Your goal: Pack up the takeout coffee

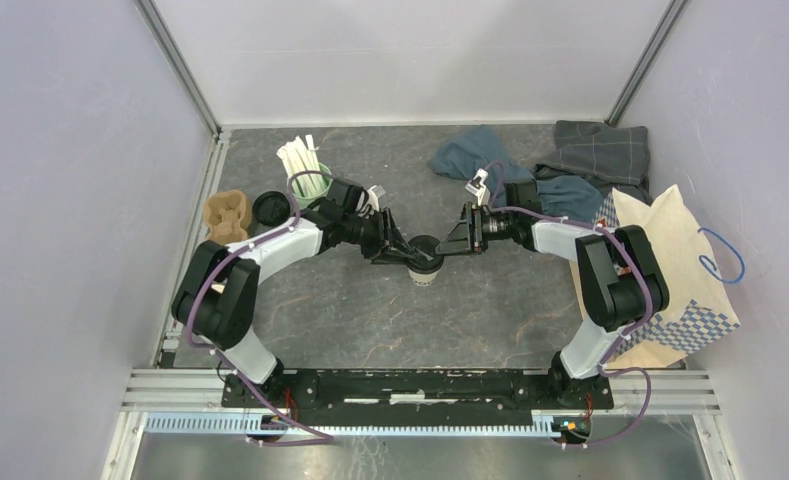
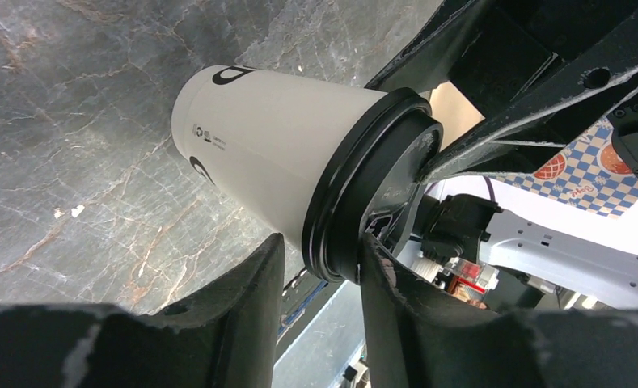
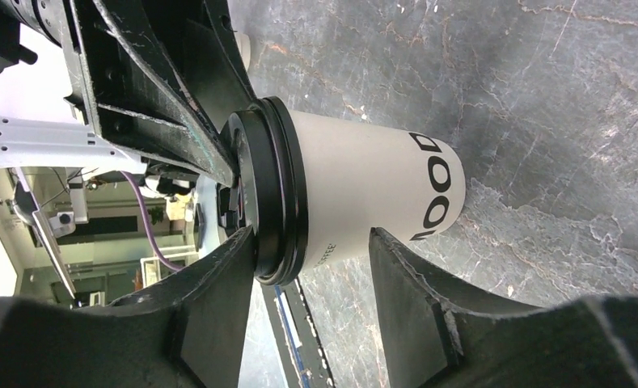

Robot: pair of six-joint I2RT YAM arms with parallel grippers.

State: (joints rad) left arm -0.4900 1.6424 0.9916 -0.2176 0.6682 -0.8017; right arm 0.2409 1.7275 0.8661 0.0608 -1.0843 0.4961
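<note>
All three views show lettering on the takeout coffee [image 3: 364, 186].

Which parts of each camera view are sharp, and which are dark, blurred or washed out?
Top external: evenly lit, the takeout coffee small but sharp. Left wrist: cup sharp, the near fingers dark and featureless. Right wrist: lettering crisp, the background past the table washed out and soft.

White cup [image 3: 364, 194], black-lidded, on the grey tabletop [image 3: 558, 97] beyond the right claw's [image 3: 311, 238] parted fingers; left claw [image 3: 194, 121] meets the lid.
</note>
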